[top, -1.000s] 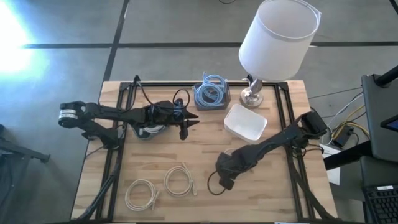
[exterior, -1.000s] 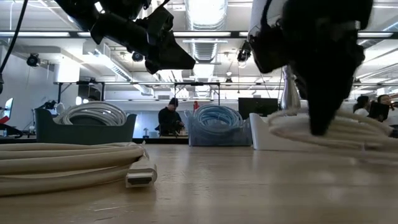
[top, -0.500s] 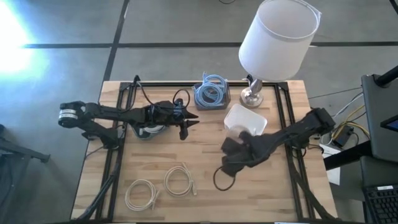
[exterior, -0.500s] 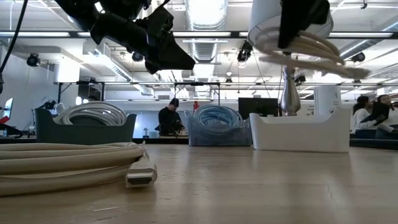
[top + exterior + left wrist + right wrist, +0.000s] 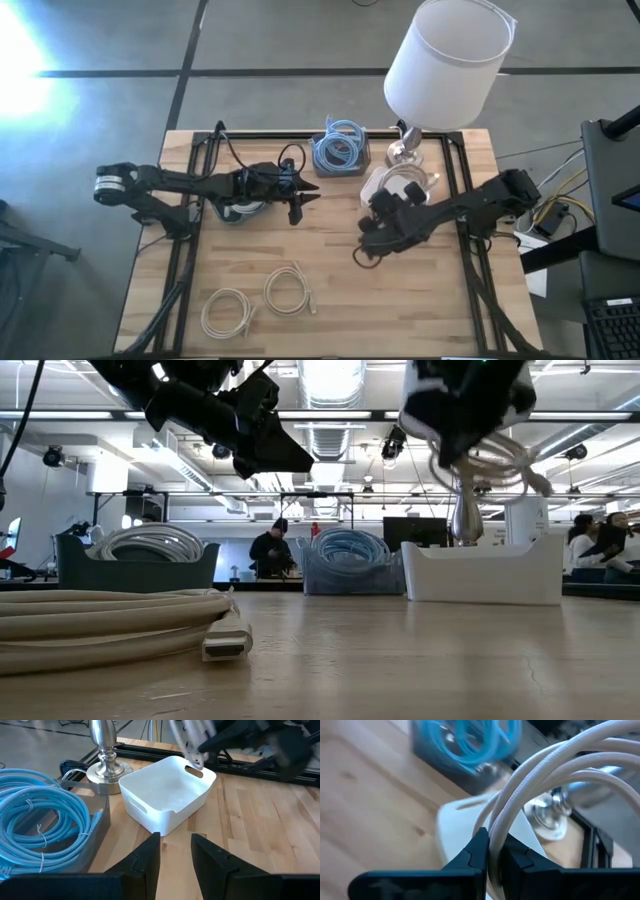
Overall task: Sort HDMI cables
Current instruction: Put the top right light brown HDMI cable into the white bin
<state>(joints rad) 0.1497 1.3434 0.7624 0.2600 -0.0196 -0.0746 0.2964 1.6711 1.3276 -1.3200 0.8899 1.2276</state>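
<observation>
My right gripper (image 5: 396,203) is shut on a white HDMI cable coil (image 5: 404,184), which hangs in the air over the white bin (image 5: 378,203); in the low view the coil (image 5: 497,455) is well above that bin (image 5: 485,572). My left gripper (image 5: 298,203) waits open above the table, left of the bin, touching nothing. Two more pale coils lie flat near the table's near edge (image 5: 228,309) (image 5: 290,290). Light blue coils (image 5: 339,150) fill a clear bin at the far edge, and a grey bin (image 5: 238,208) under the left arm holds pale coils. My right gripper pinches several strands of the white coil's loop (image 5: 496,837) between its two fingers (image 5: 479,852). The coil (image 5: 500,458) is lifted clear and hangs below and beyond the fingers, with one connector end sticking out to the side (image 5: 540,484).
A lamp with a chrome base (image 5: 405,152) and a large white shade (image 5: 448,52) stands just beyond the white bin. Black frame rails run along the table's left and right sides (image 5: 462,190). Bare wood lies between the bins and the near coils (image 5: 330,240).
My right gripper has risen from the table's middle with the white coil and carried it toward the far right, until it hangs over the white bin. The coil has been lifted clear of the table. The left arm has kept still.
</observation>
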